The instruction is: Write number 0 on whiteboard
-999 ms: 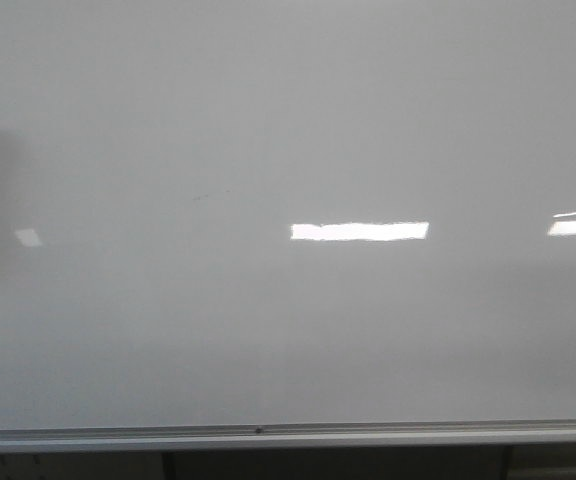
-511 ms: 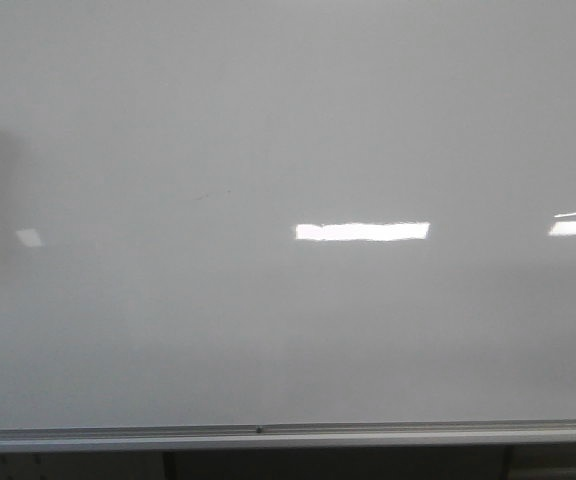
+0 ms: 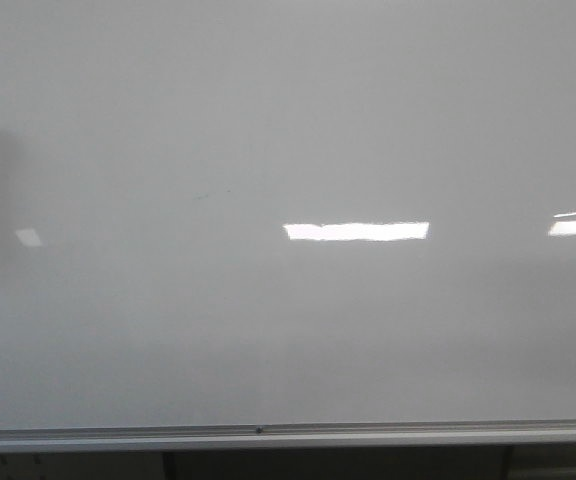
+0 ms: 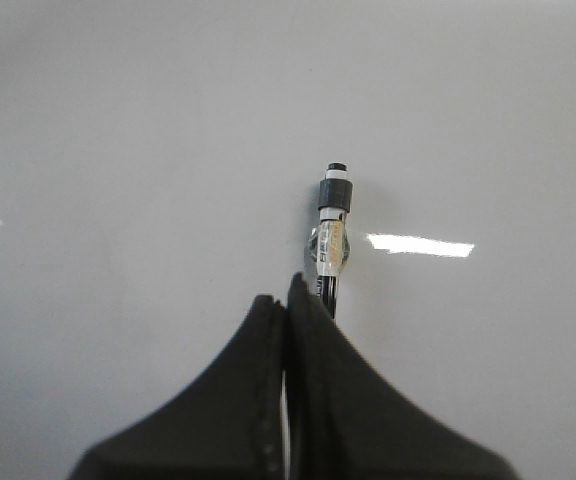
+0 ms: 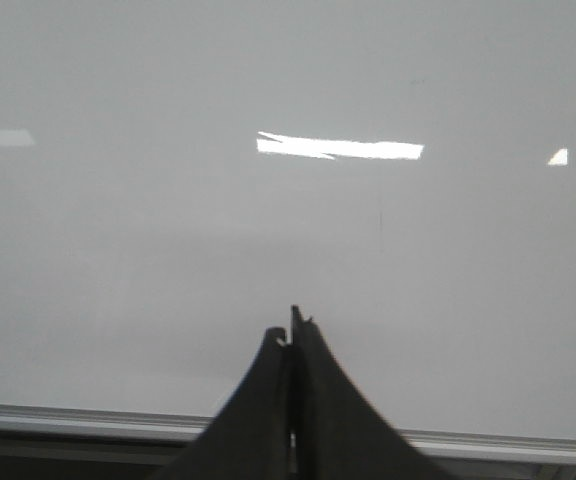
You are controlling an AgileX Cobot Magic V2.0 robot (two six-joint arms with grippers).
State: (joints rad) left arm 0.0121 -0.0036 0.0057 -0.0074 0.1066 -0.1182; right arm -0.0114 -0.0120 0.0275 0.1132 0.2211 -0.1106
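Whiteboard (image 3: pixel 288 120) fills almost the whole front view, down to its silver lower rail (image 3: pixel 288 436), and no number 0 is on it yet; I see only a very faint short mark (image 3: pixel 213 195) left of the middle. Compared with the two earlier front pictures, almost nothing has changed: only the bright reflection (image 3: pixel 356 231) near the middle is a little longer on its left end, and no arm has come into this view. I judge that writing has not started.

Left gripper (image 4: pixel 288 300) has its fingers pressed together and holds nothing; a marker (image 4: pixel 332 235) stands upright, beyond and to the right of the fingertips; I cannot tell if it touches the board. Right gripper (image 5: pixel 290 330) is also pressed together, with nothing seen between the fingers, and faces the lower part of the board.
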